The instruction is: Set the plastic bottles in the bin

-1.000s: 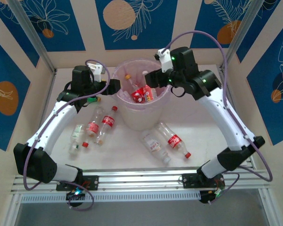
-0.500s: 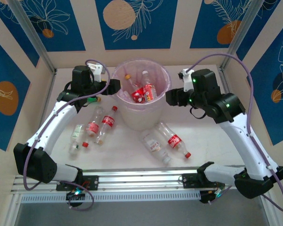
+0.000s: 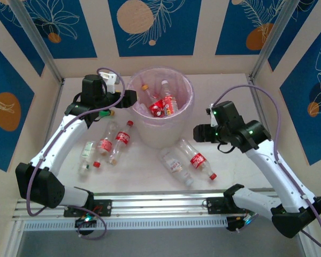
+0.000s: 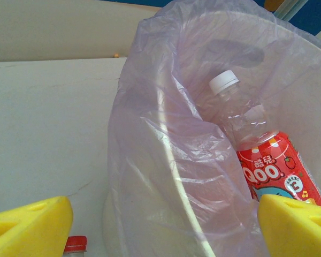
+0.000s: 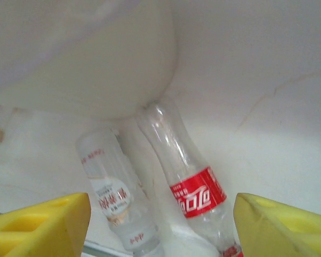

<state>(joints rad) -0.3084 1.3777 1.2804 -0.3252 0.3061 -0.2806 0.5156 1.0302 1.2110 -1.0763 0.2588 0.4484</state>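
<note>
The bin (image 3: 161,135), translucent white with a pinkish liner, stands at the table's middle back and holds several plastic bottles (image 3: 163,104). My left gripper (image 3: 129,99) hangs open and empty at the bin's left rim. In its wrist view the left gripper (image 4: 163,230) faces the liner (image 4: 166,160) and a white-capped red-label bottle (image 4: 267,166) inside. My right gripper (image 3: 198,132) is open to the right of the bin. From the wrist, the right gripper (image 5: 160,225) hovers above a red-label bottle (image 5: 195,195) and a white-label bottle (image 5: 112,193) lying by the bin's base (image 5: 96,64).
Left of the bin lie two red-label bottles (image 3: 122,140) (image 3: 104,143), one clear one (image 3: 86,150) (image 3: 85,167), and a green bottle (image 3: 104,113) under the left arm. A metal rail (image 3: 160,203) borders the near edge. Frame posts stand at the back corners.
My right arm has drawn back from the bin's right rim, moving right, nearer and lower beside the bin. The left arm has stayed still.
</note>
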